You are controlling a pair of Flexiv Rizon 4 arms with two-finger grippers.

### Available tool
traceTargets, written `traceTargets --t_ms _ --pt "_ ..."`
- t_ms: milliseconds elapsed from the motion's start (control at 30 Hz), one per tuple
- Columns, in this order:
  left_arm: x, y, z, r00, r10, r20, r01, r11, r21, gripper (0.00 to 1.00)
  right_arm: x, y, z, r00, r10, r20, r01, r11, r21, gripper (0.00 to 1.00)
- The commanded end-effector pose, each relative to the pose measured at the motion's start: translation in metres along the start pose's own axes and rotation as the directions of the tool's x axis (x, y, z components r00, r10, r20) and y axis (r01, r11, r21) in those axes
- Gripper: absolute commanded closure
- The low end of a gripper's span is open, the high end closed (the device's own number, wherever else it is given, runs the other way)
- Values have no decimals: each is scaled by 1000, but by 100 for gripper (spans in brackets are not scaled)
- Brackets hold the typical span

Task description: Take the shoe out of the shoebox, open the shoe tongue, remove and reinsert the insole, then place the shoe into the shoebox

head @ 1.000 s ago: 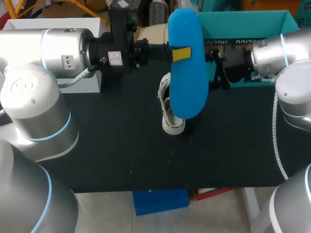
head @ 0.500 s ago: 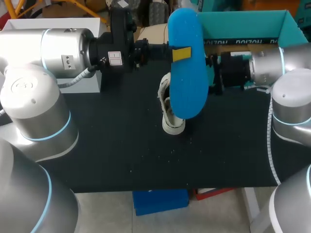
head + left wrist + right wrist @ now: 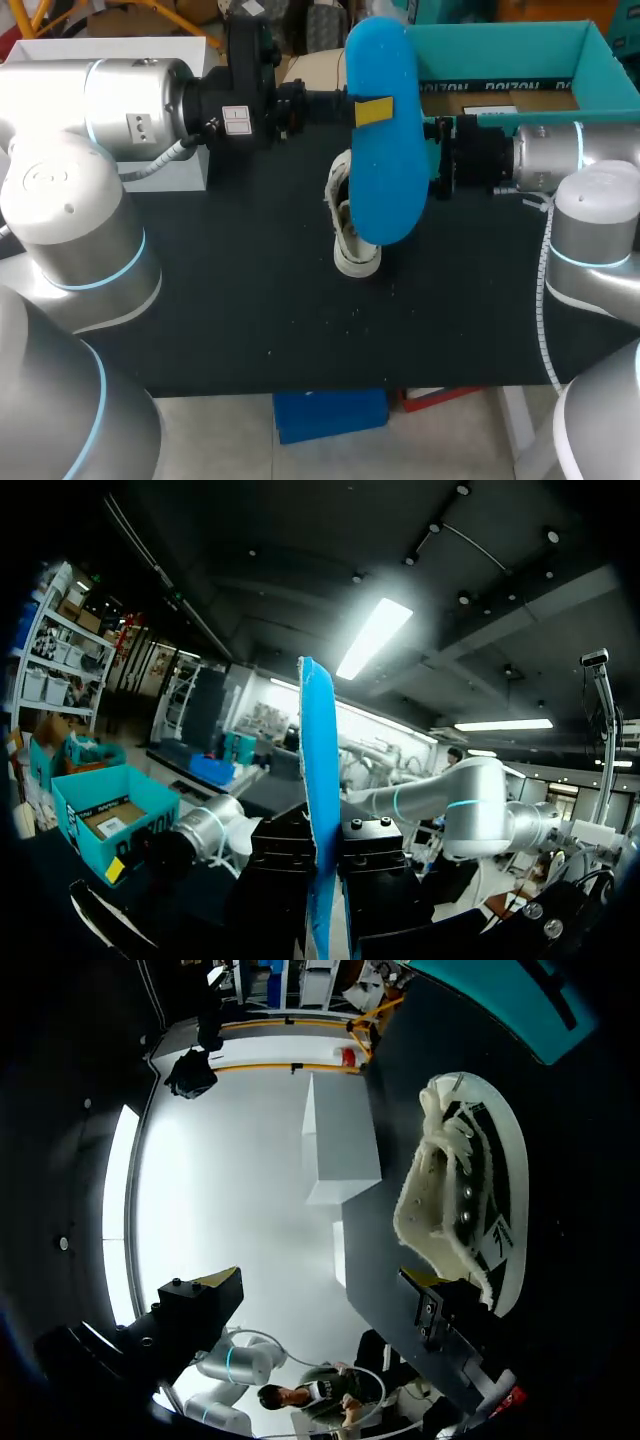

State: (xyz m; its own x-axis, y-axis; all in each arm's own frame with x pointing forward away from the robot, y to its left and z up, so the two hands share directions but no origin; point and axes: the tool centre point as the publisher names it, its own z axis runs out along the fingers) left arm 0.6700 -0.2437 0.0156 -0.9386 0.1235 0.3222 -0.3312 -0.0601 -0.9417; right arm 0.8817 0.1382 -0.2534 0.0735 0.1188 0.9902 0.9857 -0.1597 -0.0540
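Observation:
My left gripper (image 3: 372, 112) holds a blue insole (image 3: 383, 150) up in the air above the table, shut on it near its middle. In the left wrist view the insole (image 3: 316, 780) stands edge-on between the fingers of that gripper (image 3: 322, 852). A white shoe (image 3: 349, 228) lies on the black table under the insole. My right gripper (image 3: 434, 158) stands open just right of the insole, holding nothing. The right wrist view shows the shoe (image 3: 468, 1195) ahead of the right gripper (image 3: 320, 1285), close to one finger (image 3: 428, 1282). A teal shoebox (image 3: 500, 45) stands at the back right.
A white box (image 3: 110, 48) stands at the back left, also visible as the white box (image 3: 336, 1150) beyond the shoe. The teal shoebox (image 3: 105, 805) appears in the left wrist view with my right arm (image 3: 440, 798) beside it.
My right arm has swung toward the near side and slightly left, bringing its open gripper closer to the insole and uncovering more of the shoebox. The left arm and insole have stayed still.

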Motion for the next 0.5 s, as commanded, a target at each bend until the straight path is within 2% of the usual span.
traceTargets --t_ms 33,233,300,367,400,467,500 --pt "0 1 1 1000 1 2 -1 1000 1 100 -2 0 1 1000 -5 -26 5 1000 -6 0" --pt "0 1 1 1000 1 2 -1 1000 1 100 -4 2 1 1000 -1 -17 1 1000 -17 0" --pt "2 -7 0 968 203 148 -189 976 -105 100 -4 2 1 1000 -1 -17 1 1000 -17 0" --pt "6 -11 0 861 441 252 -386 891 -239 100 -4 2 1 1000 -1 -17 1 1000 -17 0" --pt "9 -9 0 747 602 282 -504 790 -350 100 -4 2 1 1000 -1 -17 1 1000 -17 0" --pt "11 4 4 561 788 255 -594 597 -539 100 -4 2 1 1000 -1 -17 1 1000 -17 0" --pt "10 10 5 522 815 253 -606 562 -563 100 -4 2 1 1000 -1 -17 1 1000 -17 0"
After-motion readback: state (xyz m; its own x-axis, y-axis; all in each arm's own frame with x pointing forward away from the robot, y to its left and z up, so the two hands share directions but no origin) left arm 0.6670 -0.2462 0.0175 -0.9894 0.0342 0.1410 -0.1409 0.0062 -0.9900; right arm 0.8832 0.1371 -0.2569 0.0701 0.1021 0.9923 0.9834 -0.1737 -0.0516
